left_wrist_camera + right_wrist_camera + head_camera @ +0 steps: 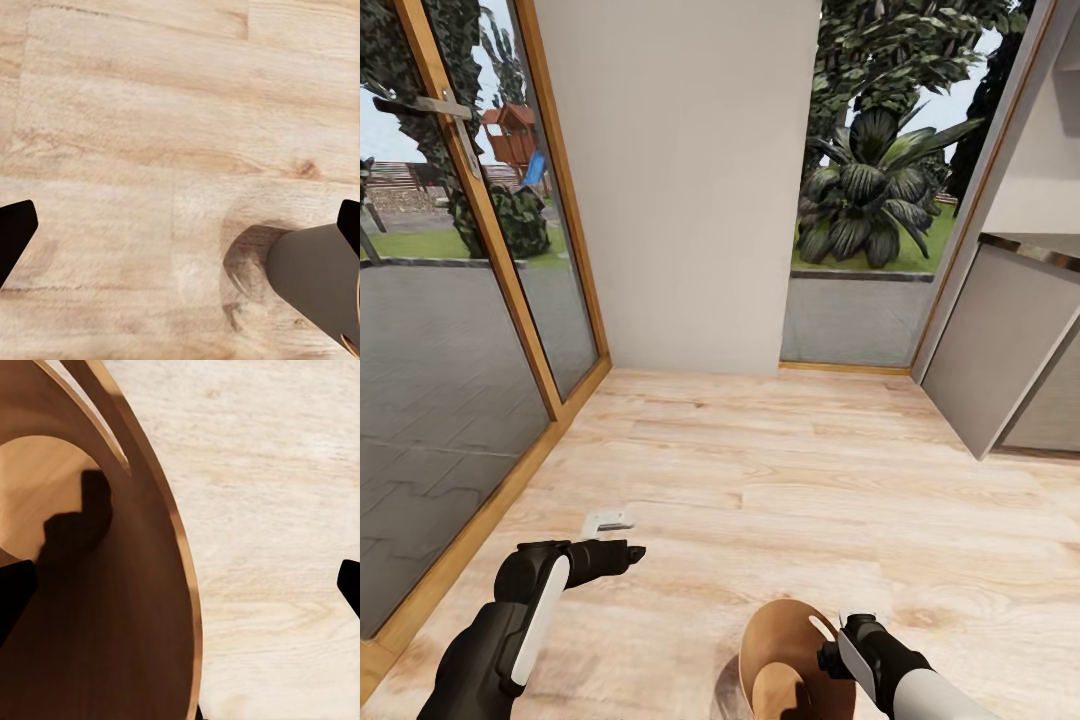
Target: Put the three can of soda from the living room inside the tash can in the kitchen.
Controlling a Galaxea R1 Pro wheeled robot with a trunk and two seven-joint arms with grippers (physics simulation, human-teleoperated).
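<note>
The tash can point(785, 655) stands on the pale wood floor at the lower middle of the head view, its orange-brown inside facing up. My right gripper point(852, 632) hovers at its right rim, open. In the right wrist view the gripper point(180, 592) looks down over the bin's rim point(180, 555); the pale round bottom point(45, 487) carries only the gripper's shadow, and no can lies on the part that shows. My left gripper point(622, 553) hangs open over the floor, left of the bin. Its wrist view shows the bin's grey outside point(315, 277) beside one fingertip point(349, 223). The soda cans are out of view.
A wood-framed glass door point(460, 300) runs along the left. A white wall point(680, 180) stands ahead, with a glazed opening onto plants point(870, 200) to its right. A grey cabinet point(1010, 340) juts in at the right. Plank floor point(760, 470) stretches between them.
</note>
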